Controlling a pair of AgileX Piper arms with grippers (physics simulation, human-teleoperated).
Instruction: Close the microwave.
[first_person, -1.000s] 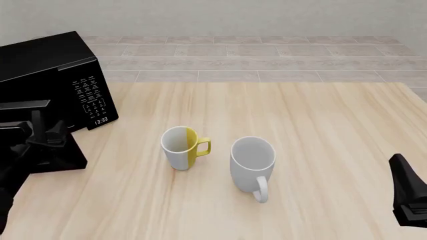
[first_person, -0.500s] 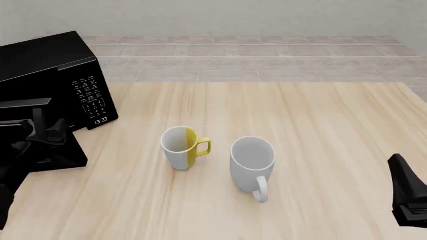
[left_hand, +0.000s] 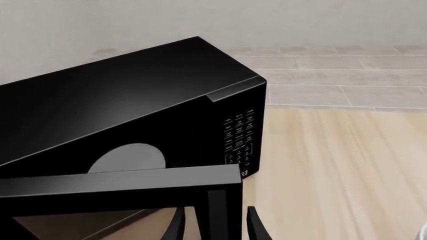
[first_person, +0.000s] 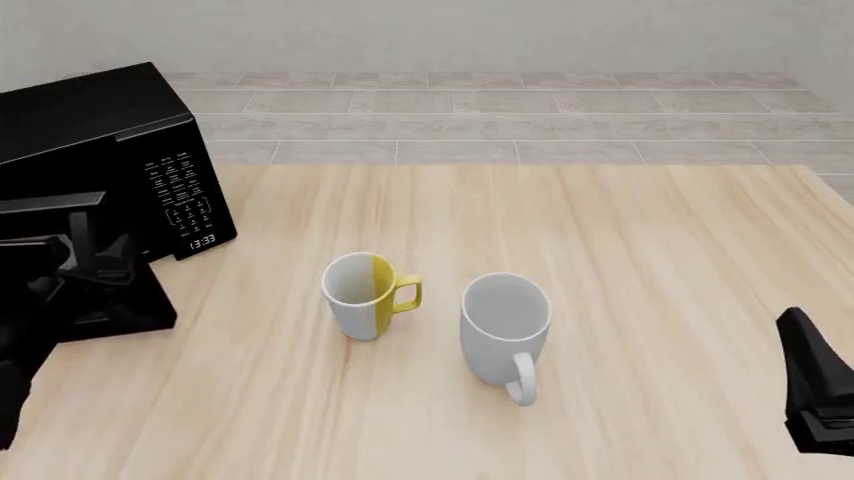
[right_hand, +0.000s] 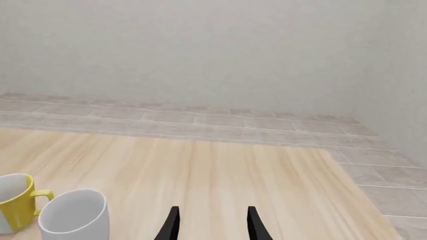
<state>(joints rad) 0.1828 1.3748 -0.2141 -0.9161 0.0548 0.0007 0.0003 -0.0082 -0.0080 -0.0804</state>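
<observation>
The large glossy black box microwave (first_person: 107, 150) stands at the table's far left, its hinged dark door (left_hand: 120, 187) swung out; a pale round plate (left_hand: 127, 157) shows in its cavity; the yellow-and-white mug (first_person: 360, 293) and the plain white mug (first_person: 506, 322) stand empty mid-table; the left gripper (left_hand: 215, 227) straddles the door's edge with parted fingers; the right gripper (right_hand: 209, 223) hovers open, holding nothing.
</observation>
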